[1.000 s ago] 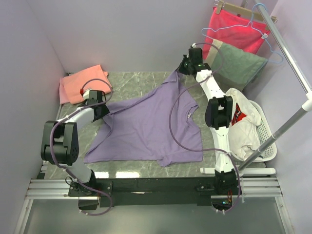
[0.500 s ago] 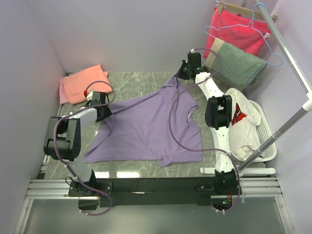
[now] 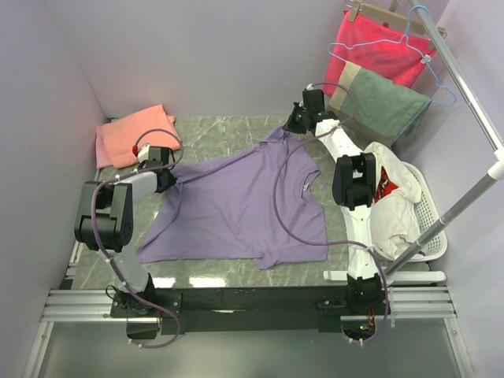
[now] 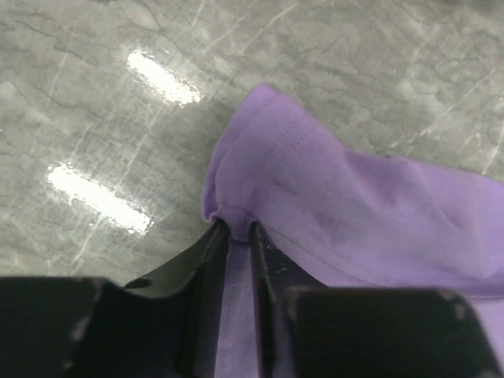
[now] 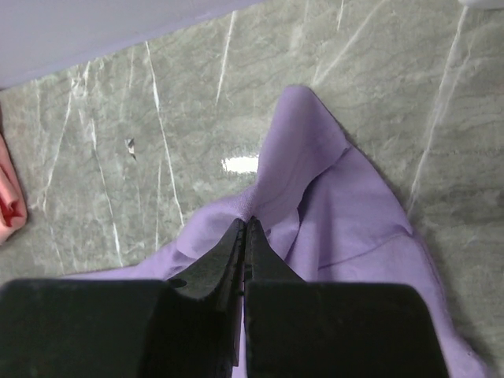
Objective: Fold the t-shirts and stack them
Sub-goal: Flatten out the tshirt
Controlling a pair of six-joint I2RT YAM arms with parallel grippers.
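Observation:
The lavender-purple t-shirt lies spread across the marble table, stretched between both grippers. My left gripper is shut on its left edge; in the left wrist view the cloth is pinched between the fingers. My right gripper is shut on its far corner near the back wall; in the right wrist view the fabric bunches at the closed fingertips. The salmon-pink t-shirt lies folded at the back left corner and shows at the right wrist view's left edge.
A white laundry basket with white clothes stands right of the table. A bright red cloth and a grey-green towel hang on a rack at the back right, with a blue hanger. Lilac walls enclose the table.
Both grippers have moved a little lower. The left gripper went slightly to the right, the right slightly down and away from the wall.

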